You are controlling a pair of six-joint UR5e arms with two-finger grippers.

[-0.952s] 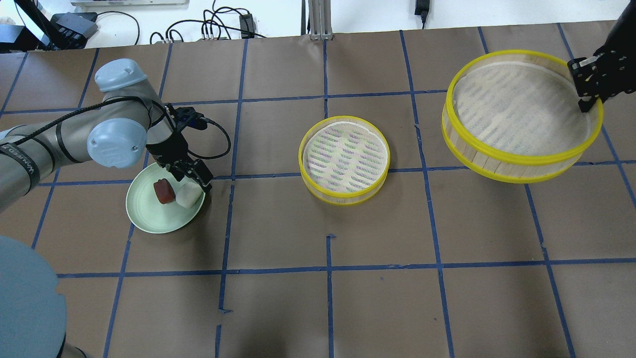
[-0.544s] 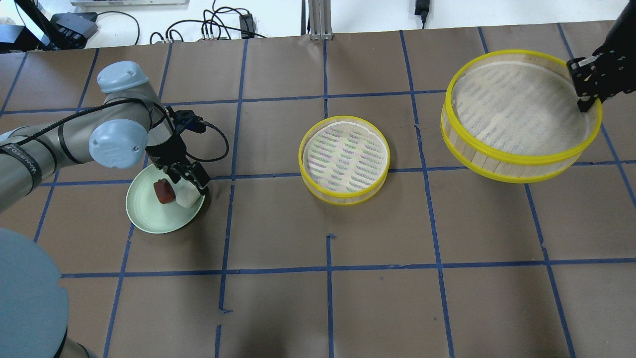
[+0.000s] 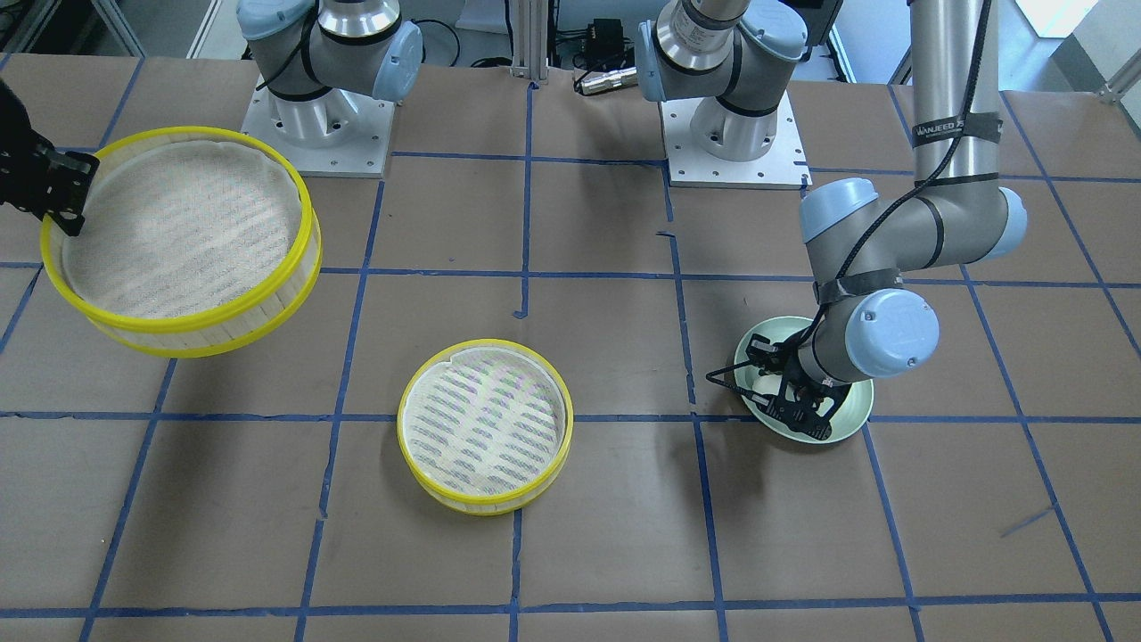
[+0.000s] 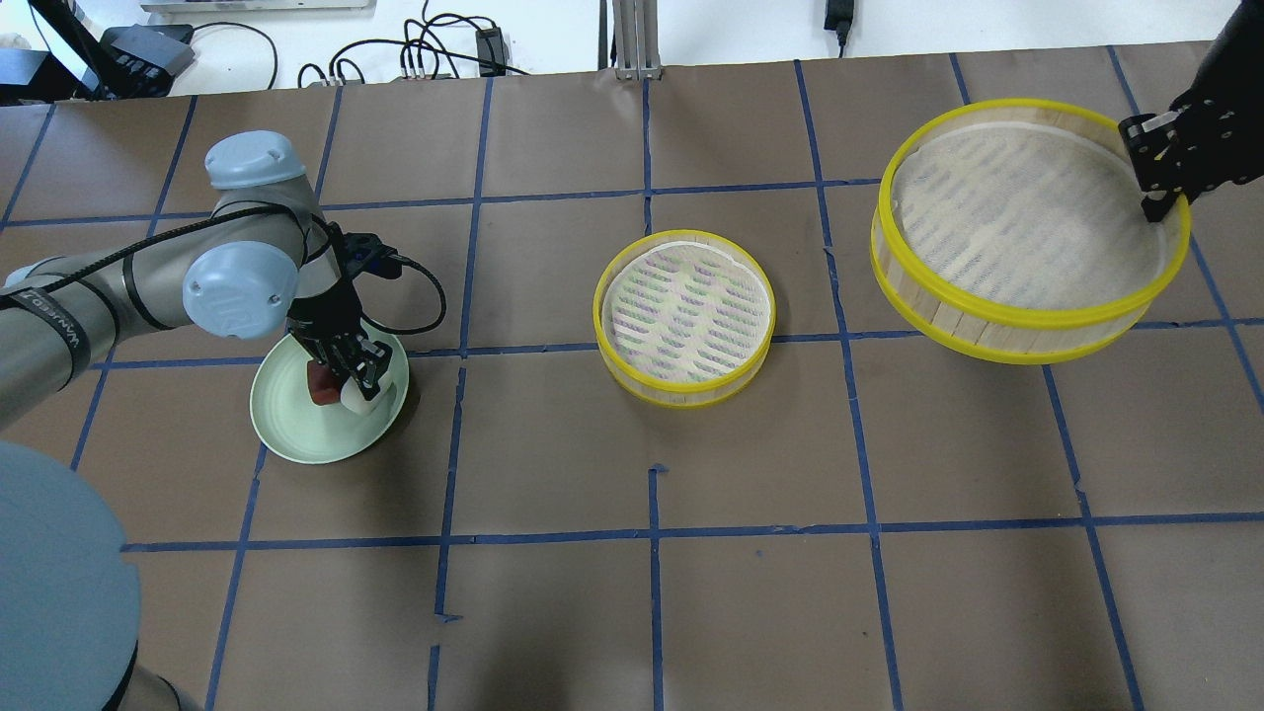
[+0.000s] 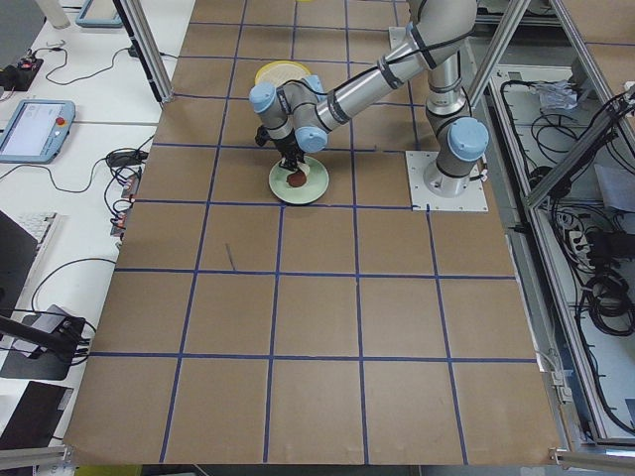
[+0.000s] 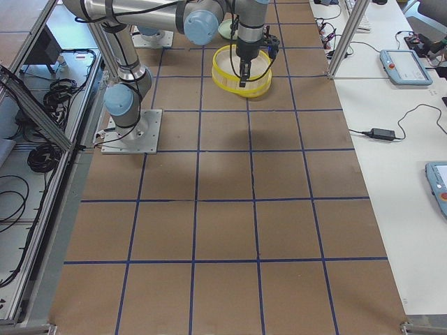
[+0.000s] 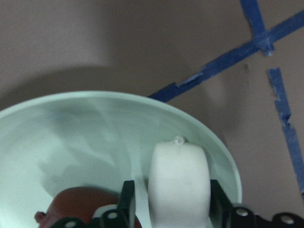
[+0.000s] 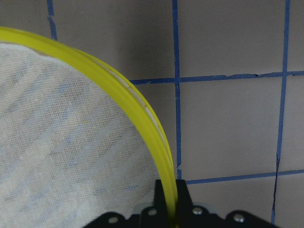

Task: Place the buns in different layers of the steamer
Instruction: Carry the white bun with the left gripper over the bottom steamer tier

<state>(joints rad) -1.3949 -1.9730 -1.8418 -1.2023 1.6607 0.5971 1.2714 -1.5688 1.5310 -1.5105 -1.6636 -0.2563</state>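
The white bun (image 7: 179,178) and the reddish-brown bun (image 4: 320,388) lie side by side on a pale green plate (image 4: 296,420). My left gripper (image 4: 355,383) is down in the plate and closing. Its fingers (image 7: 127,199) stand on either side of the white bun, with a narrow gap still showing on one side. My right gripper (image 4: 1155,202) is shut on the yellow rim of the larger steamer layer (image 4: 1027,222) and holds it tilted above the table at the far right. The second steamer layer (image 4: 684,316) stands empty on the table in the middle.
The table is brown paper with a grid of blue tape. Cables and power bricks (image 4: 434,54) lie past its far edge. Both arm bases (image 3: 316,134) stand at the robot's side.
My left gripper has moved slightly left and down at the white bun. My right gripper has shifted slightly left with the lifted layer.
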